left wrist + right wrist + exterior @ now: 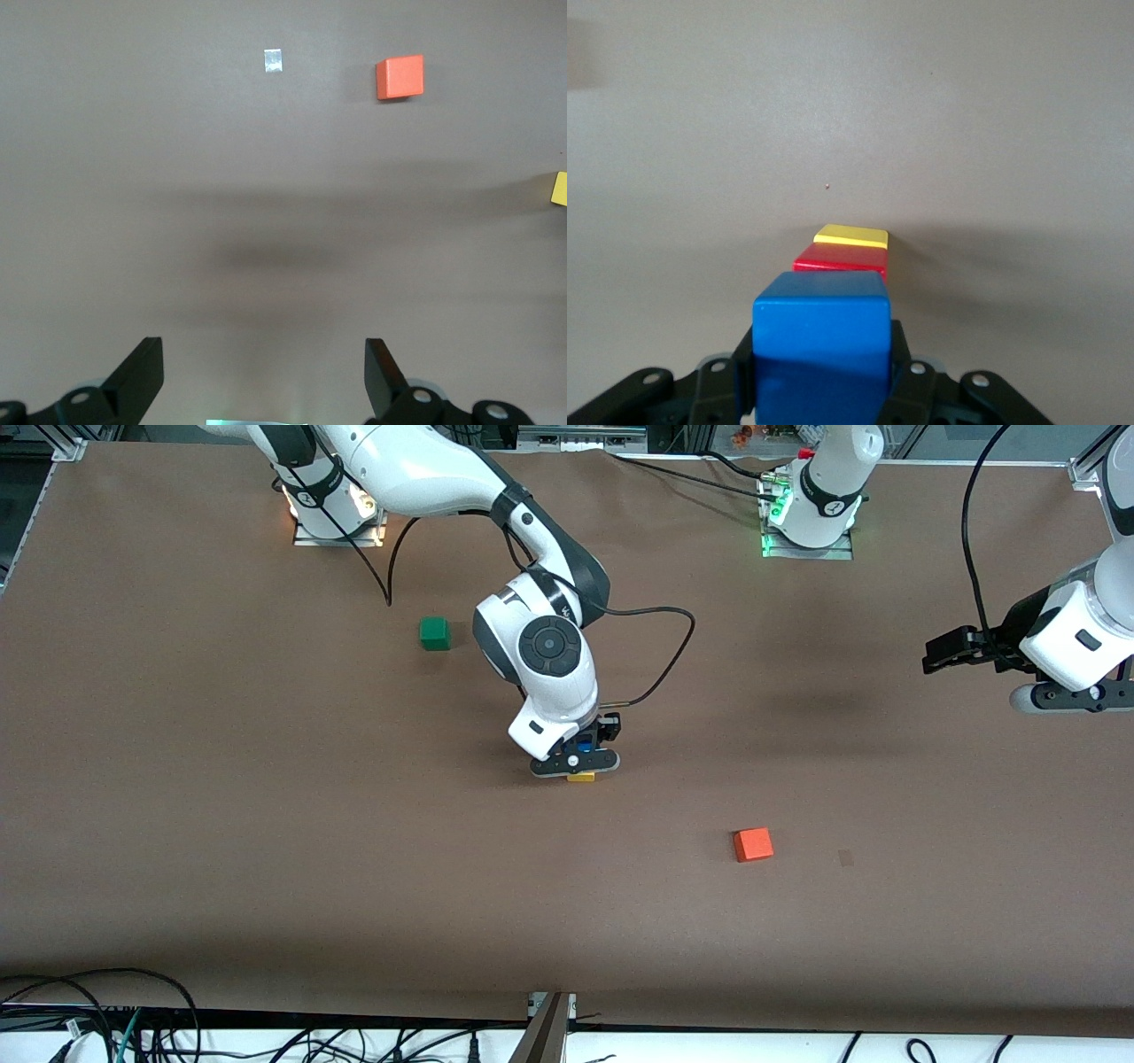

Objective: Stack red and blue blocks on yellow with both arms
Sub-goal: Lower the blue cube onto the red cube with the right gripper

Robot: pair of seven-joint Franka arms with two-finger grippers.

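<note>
My right gripper (pixel 580 760) (pixel 822 372) hangs over the middle of the table, shut on the blue block (pixel 585 738) (pixel 819 341). Directly under it sits the red block (pixel 840 259) on the yellow block (pixel 581 777) (pixel 850 236). I cannot tell whether blue touches red. In the front view the gripper hides the red block. The yellow block also shows at the edge of the left wrist view (pixel 559 189). My left gripper (pixel 941 652) (pixel 264 372) waits open and empty above the left arm's end of the table.
A green cube (pixel 434 634) lies near the right arm's base. An orange cube (pixel 753 844) (pixel 400 77) lies nearer the front camera, toward the left arm's end, with a small tape patch (pixel 846 857) (pixel 273 60) beside it. Cables run along the table's near edge.
</note>
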